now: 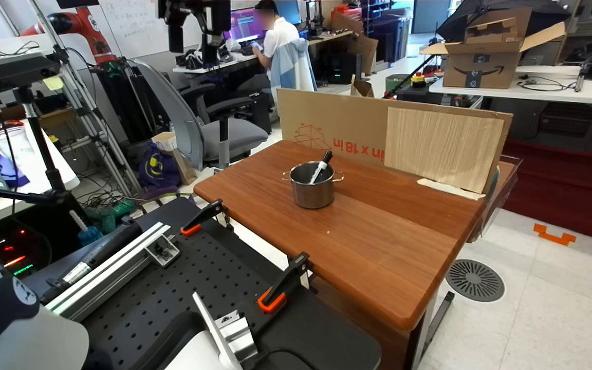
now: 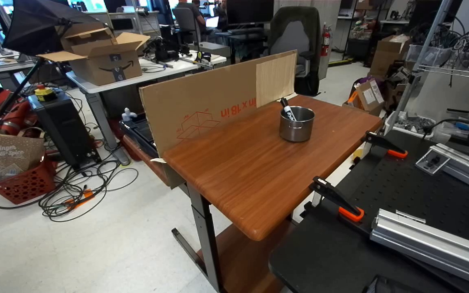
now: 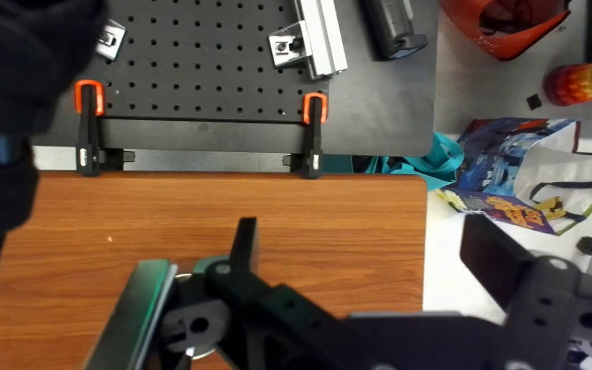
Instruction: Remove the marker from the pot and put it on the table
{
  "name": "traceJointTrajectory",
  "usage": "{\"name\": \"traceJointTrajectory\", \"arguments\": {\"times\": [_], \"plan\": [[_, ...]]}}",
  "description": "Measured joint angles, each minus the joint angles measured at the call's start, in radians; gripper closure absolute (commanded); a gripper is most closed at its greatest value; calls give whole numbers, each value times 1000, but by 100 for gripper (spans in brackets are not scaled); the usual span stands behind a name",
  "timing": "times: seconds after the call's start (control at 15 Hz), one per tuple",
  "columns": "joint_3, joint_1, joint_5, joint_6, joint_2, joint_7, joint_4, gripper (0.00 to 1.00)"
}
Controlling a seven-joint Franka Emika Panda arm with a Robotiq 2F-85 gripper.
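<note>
The marker (image 1: pixel 320 169) is black and white and leans inside the pot (image 1: pixel 314 196), its black end above the rim. The grey metal pot has small side handles and stands upright on the reddish-brown table (image 1: pixel 378 246). An exterior view also shows the marker (image 2: pixel 288 110), pot (image 2: pixel 295 132) and table (image 2: pixel 234 171). My gripper (image 1: pixel 193 47) is open and empty, high above the table and apart from the pot. In the wrist view the gripper's fingers (image 3: pixel 362 221) are wide apart over the table's end. There the gripper hides most of the pot; I cannot make out the marker.
A cardboard panel (image 1: pixel 327 115) stands along the table's long edge, also in an exterior view (image 2: pixel 202 101). A black perforated bench (image 1: pixel 183 288) lies along the opposite edge. Clamps (image 1: pixel 283 282) with orange pads stick up at the bench edge. Bags (image 3: pixel 522 174) lie beyond the table's end.
</note>
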Motion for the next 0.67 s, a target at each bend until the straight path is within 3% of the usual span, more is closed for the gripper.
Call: {"name": "traceJointTrajectory", "arguments": {"times": [0.33,0.67], "plan": [[-20,-54,-108,208,61,0,-106,0],[-56,-98,-177,431,227,0,-119,0]]}}
